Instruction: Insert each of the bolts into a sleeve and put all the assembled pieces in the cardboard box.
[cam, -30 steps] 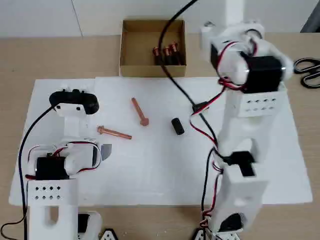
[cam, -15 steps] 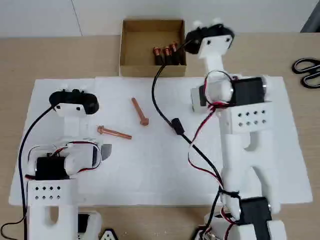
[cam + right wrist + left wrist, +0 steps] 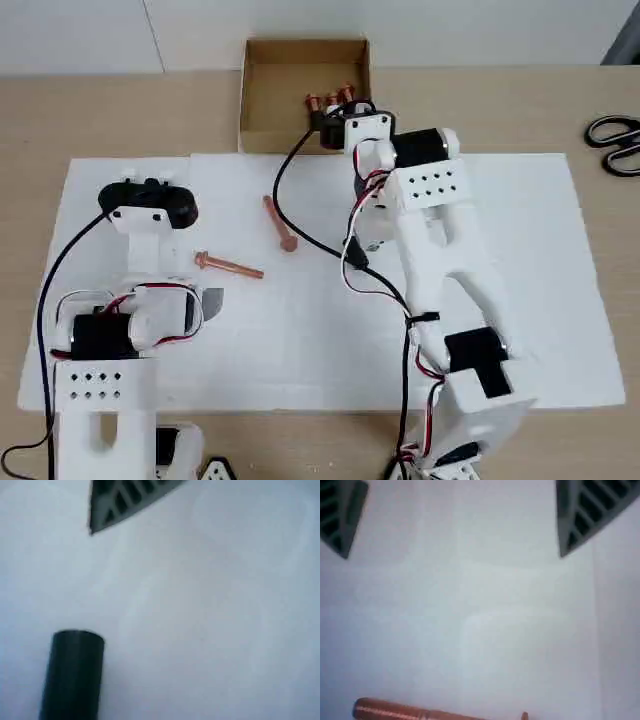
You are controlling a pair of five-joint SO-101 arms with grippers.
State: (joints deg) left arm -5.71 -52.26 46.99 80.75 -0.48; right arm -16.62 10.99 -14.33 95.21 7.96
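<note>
On the white mat point(image 3: 300, 340) lie two loose bolts: one point(image 3: 280, 222) mid-mat, the other point(image 3: 228, 265) near the left gripper point(image 3: 452, 555), whose fingers point(image 3: 590, 510) are spread wide with nothing between them. That second bolt also shows in the left wrist view point(image 3: 415, 712). One black sleeve point(image 3: 72, 677) lies on the mat near the right gripper point(image 3: 131, 499); how far that gripper is open cannot be told. The right arm point(image 3: 430, 230) is bent low over the mat, just before the box point(image 3: 255, 90). Three assembled pieces point(image 3: 328, 100) lie side by side in the box. One pair of scissors point(image 3: 615, 140) rests on the table point(image 3: 120, 110).
</note>
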